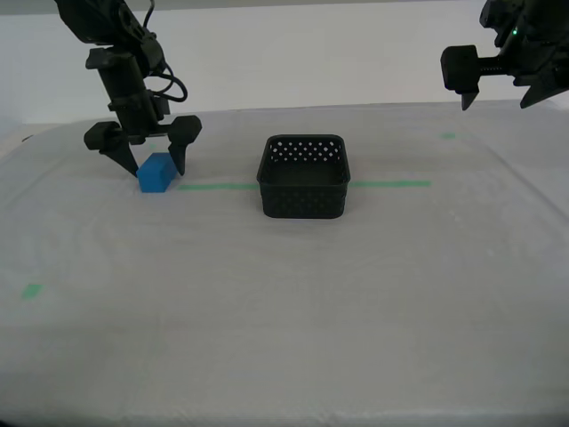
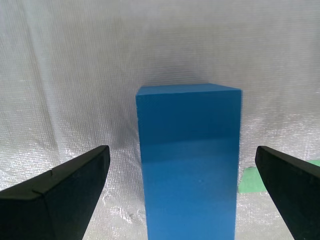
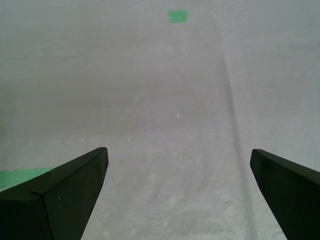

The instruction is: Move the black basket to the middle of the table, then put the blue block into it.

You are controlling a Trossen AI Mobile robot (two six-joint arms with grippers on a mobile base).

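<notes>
The block (image 1: 156, 173) stood on the surface (image 1: 284, 302) toward the exterior view's left, at the end of the green tape line (image 1: 218, 187), well apart from the basket (image 1: 303, 177), which sat near the middle of the surface over that same line. The block looked like a solid, stiff, matte piece, probably light, and unlikely to crush or slip much under a firm squeeze. Its flat, parallel side faces looked the best place to take hold, low enough that the pads bore on full faces rather than on the top edges. The basket looked like thin perforated plastic, light and somewhat springy at the rim, so the block would want lowering in rather than dropping.

My second gripper (image 1: 148, 158) hung over the block with its jaws spread wide, one on each side. In the second wrist view the block (image 2: 189, 162) stood centred between the fingertips (image 2: 65, 192) with a clear gap on both sides, so nothing was gripped or touched. My first gripper (image 1: 498, 93) was held high at the exterior view's right, well above the surface, its jaws likewise open and empty, with only bare surface and a green mark (image 3: 178, 16) below.
</notes>
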